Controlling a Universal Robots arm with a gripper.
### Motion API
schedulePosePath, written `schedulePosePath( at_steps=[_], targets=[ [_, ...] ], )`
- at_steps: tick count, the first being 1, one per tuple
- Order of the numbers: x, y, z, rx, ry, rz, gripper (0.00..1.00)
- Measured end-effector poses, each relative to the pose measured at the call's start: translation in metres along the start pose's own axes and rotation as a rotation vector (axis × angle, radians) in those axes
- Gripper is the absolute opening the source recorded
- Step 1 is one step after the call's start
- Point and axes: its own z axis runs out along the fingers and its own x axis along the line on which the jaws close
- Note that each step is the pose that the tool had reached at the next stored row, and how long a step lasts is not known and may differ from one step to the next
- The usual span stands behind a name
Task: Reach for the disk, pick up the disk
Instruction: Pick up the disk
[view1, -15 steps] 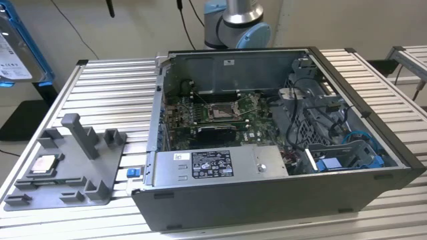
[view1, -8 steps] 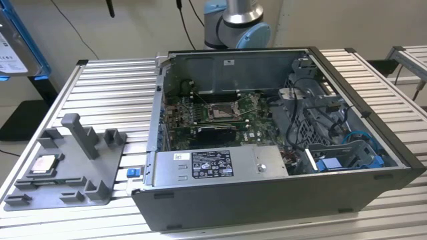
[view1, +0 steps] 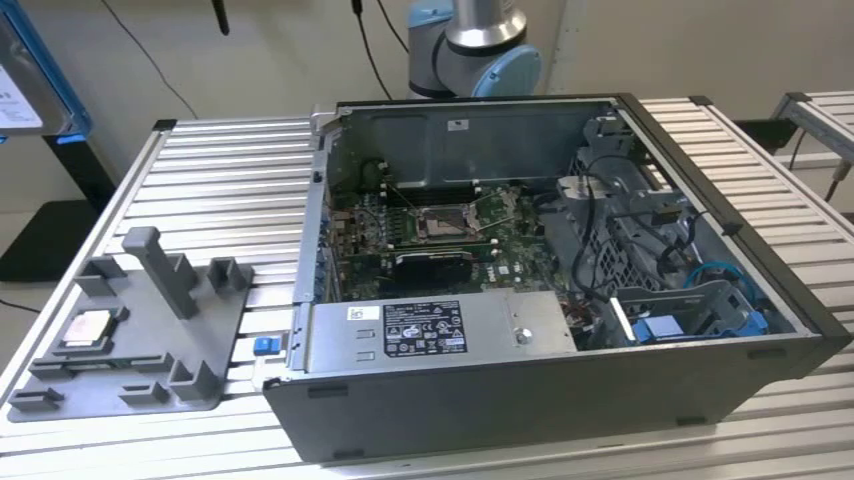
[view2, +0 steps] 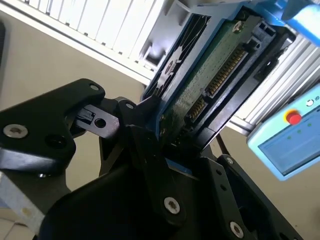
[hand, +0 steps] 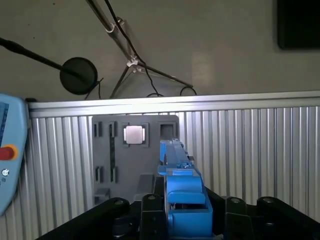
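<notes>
From the exterior view, a dark grey computer case (view1: 534, 400) lies open on a ribbed aluminium table (view1: 227, 170). You can see the green motherboard, tangled black cables and blue plastic clips inside. A silver box within it carries a black-and-white printed label (view1: 420, 328). Towards the exterior view's left sits a moulded grey fixture (view1: 134, 340) with a small square silver processor chip (view1: 87, 327) in one recess. The arm (view1: 481, 40), silver with pale blue joint caps, rises behind the case.

In the second wrist view, the black gripper (view2: 172, 142) is clamped tight on the disk (view2: 215, 75). The disk's green circuit board, gold connector contacts and blue rails stick out from the jaws. A pale blue pendant (view2: 285, 145) with a red button (view2: 293, 118) lies beyond.

In the first wrist view, the disk shows edge-on as a blue rail between the black fingers, with the fixture and chip beyond it on the table.
</notes>
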Motion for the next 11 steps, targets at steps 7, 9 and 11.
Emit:
schedulePosePath(
  at_steps=[7,9,11],
  targets=[
    [-0.0003,0.0,-0.0166,0.0,0.0,0.0,0.0],
    [-0.0004,0.0,-0.0196,0.0001,-0.0001,0.0,0.0],
    [-0.0004,0.0,-0.0196,0.0,-0.0013,0.0,0.0]
  ],
)
